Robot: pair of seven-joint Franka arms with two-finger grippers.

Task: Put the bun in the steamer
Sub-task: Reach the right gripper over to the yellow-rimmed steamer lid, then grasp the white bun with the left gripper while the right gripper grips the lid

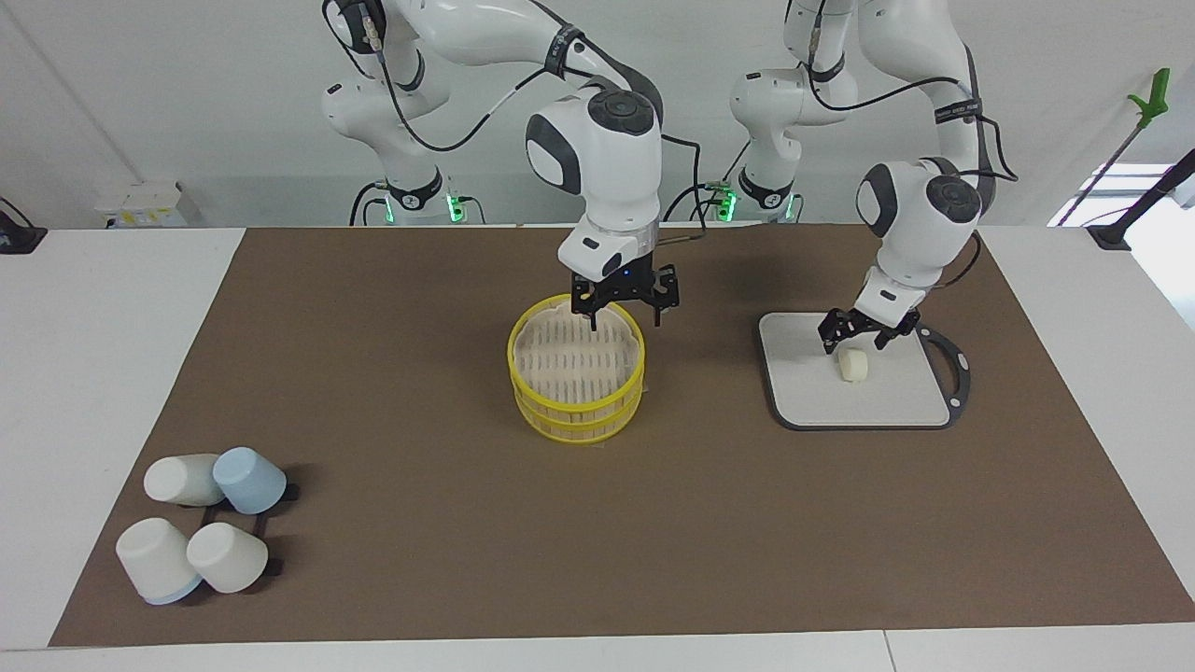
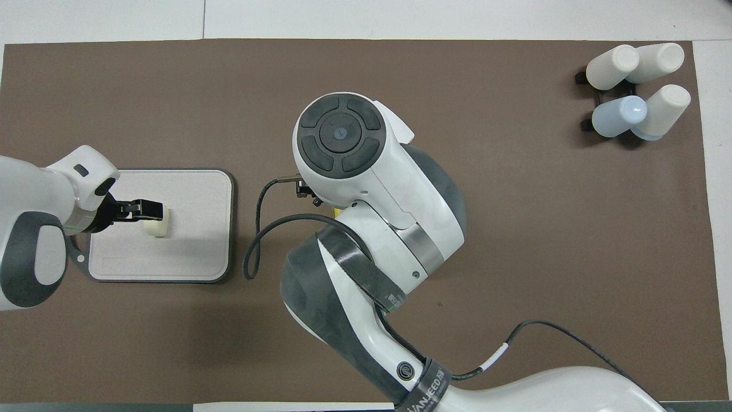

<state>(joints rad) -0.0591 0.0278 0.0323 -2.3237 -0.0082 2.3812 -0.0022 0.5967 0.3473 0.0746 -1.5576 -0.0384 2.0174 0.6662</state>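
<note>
The bun (image 1: 852, 366), small and cream-white, lies on the grey board (image 1: 896, 397). My left gripper (image 1: 851, 346) is open just above it, on the side nearer the robots, fingers spread. From overhead, the left gripper (image 2: 150, 210) covers part of the bun (image 2: 156, 228). The yellow-rimmed steamer (image 1: 577, 409) stands mid-mat, its slatted top showing. My right gripper (image 1: 625, 323) is open, low over the part of the steamer's rim nearest the robots, holding nothing. In the overhead view the right arm hides the steamer and its own gripper.
The board has a black handle (image 1: 960, 366) toward the left arm's end of the table. Several white and blue cups (image 1: 201, 532) lie on a black rack at the right arm's end, far from the robots. A brown mat (image 1: 392, 401) covers the table.
</note>
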